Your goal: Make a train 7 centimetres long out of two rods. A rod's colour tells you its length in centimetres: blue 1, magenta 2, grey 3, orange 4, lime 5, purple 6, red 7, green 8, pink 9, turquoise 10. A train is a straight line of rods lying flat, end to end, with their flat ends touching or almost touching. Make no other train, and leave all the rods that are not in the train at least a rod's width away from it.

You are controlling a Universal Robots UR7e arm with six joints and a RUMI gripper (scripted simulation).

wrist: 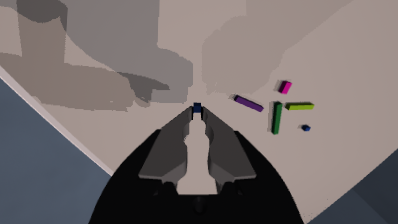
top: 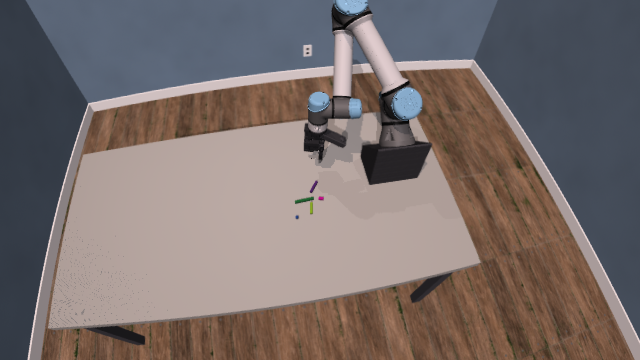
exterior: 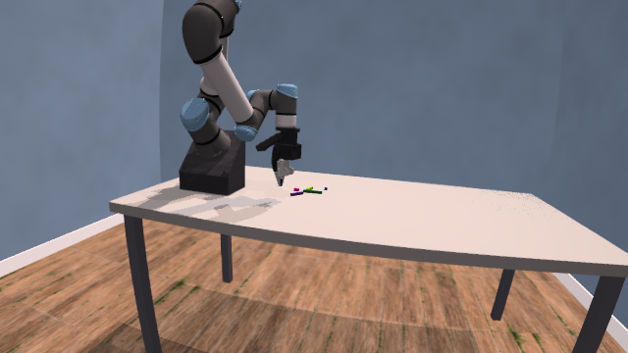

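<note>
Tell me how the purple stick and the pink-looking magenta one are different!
The purple rod is long and thin, while the magenta rod is short and stubby. The purple one is dark, but the magenta one is bright. The purple one lies closer to the gripper than the magenta one. Both lie flat on the table.

Blue rod (wrist: 197,107) between the fingers (top: 321,153) (exterior: 281,179)
</note>
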